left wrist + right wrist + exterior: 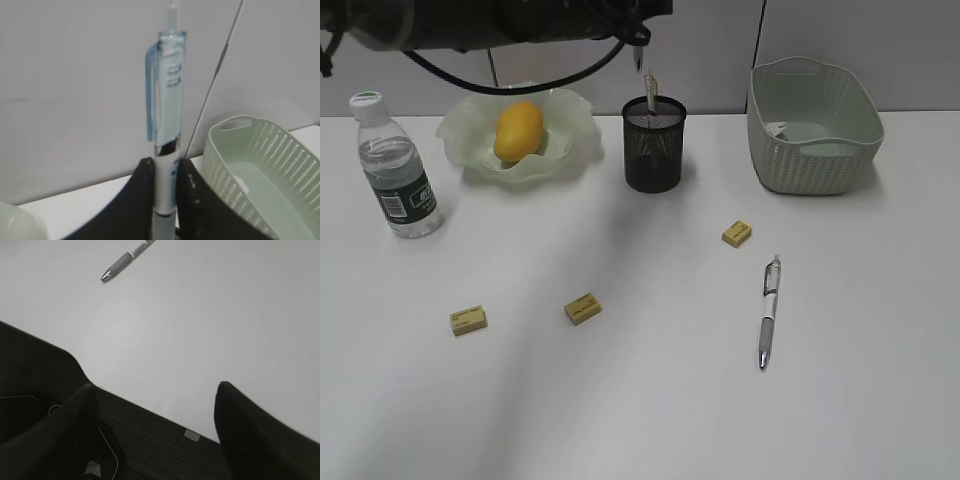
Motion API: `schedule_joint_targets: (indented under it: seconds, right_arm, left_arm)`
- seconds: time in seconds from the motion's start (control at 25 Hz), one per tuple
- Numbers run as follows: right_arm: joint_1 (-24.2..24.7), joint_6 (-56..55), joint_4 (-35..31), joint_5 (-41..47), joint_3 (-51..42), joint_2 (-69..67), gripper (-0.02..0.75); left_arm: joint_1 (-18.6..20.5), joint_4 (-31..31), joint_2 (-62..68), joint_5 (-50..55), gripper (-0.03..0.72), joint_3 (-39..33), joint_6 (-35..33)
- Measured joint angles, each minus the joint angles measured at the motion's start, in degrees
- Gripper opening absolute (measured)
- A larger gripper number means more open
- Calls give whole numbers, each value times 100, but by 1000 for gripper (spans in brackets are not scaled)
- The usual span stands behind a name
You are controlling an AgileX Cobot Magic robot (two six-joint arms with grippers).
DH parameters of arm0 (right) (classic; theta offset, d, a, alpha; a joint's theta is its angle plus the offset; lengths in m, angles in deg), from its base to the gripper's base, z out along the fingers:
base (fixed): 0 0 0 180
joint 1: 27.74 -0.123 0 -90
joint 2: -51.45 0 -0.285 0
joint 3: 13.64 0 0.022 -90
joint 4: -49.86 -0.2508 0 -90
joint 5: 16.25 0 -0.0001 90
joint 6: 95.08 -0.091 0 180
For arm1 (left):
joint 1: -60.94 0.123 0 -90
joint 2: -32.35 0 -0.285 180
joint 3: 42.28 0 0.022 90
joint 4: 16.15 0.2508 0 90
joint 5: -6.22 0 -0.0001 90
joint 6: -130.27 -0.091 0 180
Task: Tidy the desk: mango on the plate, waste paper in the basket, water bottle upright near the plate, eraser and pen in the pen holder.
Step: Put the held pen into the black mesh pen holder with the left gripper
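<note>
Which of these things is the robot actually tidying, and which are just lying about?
Job: mango, plate, water bottle, pen holder, basket, left eraser, middle eraser, right eraser, loose pen, held pen in left hand.
Just there: wall cable.

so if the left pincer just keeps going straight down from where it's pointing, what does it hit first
Most likely the black mesh pen holder. The left pincer grips a pale blue pen upright, and the exterior view shows it just above the holder's mouth. Depth is unclear, so exact alignment is uncertain.
</note>
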Motion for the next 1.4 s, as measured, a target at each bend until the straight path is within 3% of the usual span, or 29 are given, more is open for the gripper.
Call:
schedule_joint_targets:
  seconds: [0.28,0.72,1.08,1.4]
  right_arm:
    - [0,0,0,0,0,0,569]
    - [0,0,0,0,0,0,569]
    - [0,0,0,0,0,0,569]
    - [0,0,0,0,0,0,569]
  left_arm:
    - [0,-24,473,-725,102,0,21]
    - [-41,-250,1034,-804,114,0,77]
    - [-54,-250,1053,-868,382,0,89]
    - [-58,-198,704,-557,412,0,89]
